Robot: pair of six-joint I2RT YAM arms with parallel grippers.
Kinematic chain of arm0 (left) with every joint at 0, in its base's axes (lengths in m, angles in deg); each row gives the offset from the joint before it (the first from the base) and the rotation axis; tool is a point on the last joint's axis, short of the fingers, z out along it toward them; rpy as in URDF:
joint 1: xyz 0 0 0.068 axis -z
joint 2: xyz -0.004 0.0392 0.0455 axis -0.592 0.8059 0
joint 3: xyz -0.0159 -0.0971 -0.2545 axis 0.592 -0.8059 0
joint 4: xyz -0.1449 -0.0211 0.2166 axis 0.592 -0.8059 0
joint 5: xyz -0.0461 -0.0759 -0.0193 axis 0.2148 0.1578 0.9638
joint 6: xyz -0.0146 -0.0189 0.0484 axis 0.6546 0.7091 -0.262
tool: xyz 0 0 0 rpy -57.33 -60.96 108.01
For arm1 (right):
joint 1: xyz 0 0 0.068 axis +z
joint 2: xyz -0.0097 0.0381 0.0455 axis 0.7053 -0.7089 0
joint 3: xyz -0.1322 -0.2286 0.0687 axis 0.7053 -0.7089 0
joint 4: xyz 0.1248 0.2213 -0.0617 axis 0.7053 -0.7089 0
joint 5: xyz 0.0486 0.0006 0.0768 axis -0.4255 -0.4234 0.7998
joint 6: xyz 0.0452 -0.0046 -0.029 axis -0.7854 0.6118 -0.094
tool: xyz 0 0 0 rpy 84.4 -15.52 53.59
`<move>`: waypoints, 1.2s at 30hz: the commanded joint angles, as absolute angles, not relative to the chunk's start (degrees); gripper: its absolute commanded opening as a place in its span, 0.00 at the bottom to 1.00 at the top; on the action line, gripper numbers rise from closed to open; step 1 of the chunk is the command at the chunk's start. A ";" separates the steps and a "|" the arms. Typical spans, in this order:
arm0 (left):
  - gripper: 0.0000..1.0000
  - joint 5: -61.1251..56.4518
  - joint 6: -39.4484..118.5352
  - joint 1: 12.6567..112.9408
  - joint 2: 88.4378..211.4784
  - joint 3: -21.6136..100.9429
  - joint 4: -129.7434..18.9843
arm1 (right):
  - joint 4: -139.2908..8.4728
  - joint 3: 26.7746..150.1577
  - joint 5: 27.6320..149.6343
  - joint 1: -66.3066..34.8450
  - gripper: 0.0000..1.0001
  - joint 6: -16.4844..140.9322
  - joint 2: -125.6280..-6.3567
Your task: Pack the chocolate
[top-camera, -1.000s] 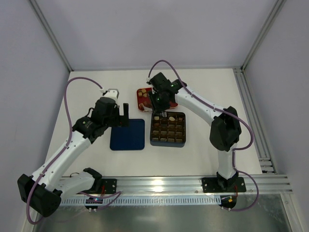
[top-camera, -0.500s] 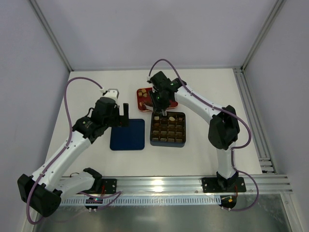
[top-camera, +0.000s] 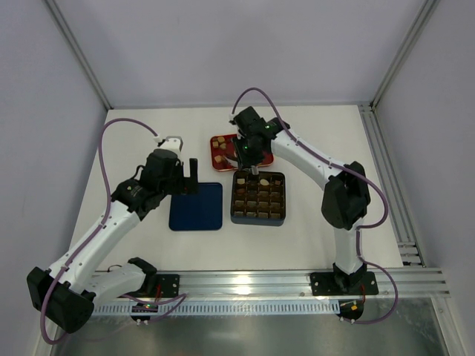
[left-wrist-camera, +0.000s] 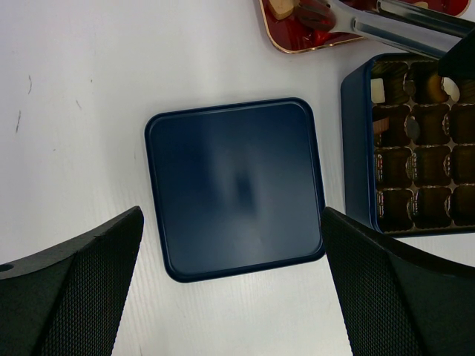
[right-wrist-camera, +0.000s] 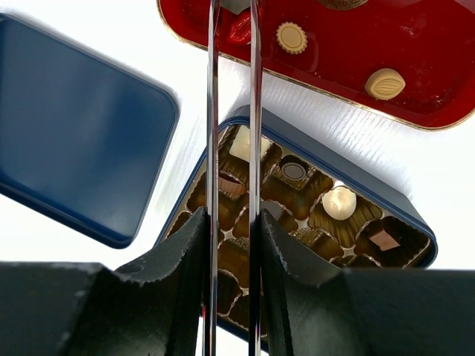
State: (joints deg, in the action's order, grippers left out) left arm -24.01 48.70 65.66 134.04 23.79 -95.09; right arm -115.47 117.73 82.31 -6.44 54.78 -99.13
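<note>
Small chocolates lie in two places. A round tan one (right-wrist-camera: 291,37) and an oval tan one (right-wrist-camera: 384,83) lie in the red tray (right-wrist-camera: 415,44). A whitish square (right-wrist-camera: 241,142), a white round one (right-wrist-camera: 339,202) and a brown square (right-wrist-camera: 384,239) sit in cups of the dark gridded box (right-wrist-camera: 375,194). My right gripper (right-wrist-camera: 232,230) is shut on metal tongs (right-wrist-camera: 254,111). It hovers over the box's far edge, and the tong tips reach into the red tray (top-camera: 223,148). My left gripper (left-wrist-camera: 234,297) is open and empty above the blue lid (left-wrist-camera: 234,185).
The blue lid (top-camera: 196,206) lies flat left of the box (top-camera: 257,198), with the red tray just behind both. The tongs (left-wrist-camera: 401,30) cross the box's far left corner in the left wrist view. White table lies all around.
My right gripper with the tongs has shifted slightly away from the box's near cells toward the red tray. The left arm has not moved.
</note>
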 commanded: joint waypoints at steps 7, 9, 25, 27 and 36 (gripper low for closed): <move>1.00 -23.78 48.79 65.83 133.35 24.54 -94.75 | -114.47 119.80 81.61 -7.33 0.32 54.10 -93.72; 1.00 -23.78 48.79 65.83 133.26 24.54 -94.75 | -114.38 119.79 81.52 -7.50 0.32 54.01 -93.54; 1.00 -23.52 48.88 65.83 133.35 24.71 -94.75 | -114.29 114.27 81.26 -8.82 0.32 53.22 -84.68; 1.00 -23.52 48.79 65.83 133.26 24.63 -94.75 | -114.65 112.95 81.26 -8.82 0.32 53.22 -81.96; 1.00 -23.25 48.97 65.83 133.09 24.71 -94.66 | -114.82 95.83 78.44 -8.91 0.32 51.02 -65.87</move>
State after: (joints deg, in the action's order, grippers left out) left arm -23.94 48.72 65.66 134.04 23.79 -95.09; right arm -115.62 100.03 79.80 -8.72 52.55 -71.83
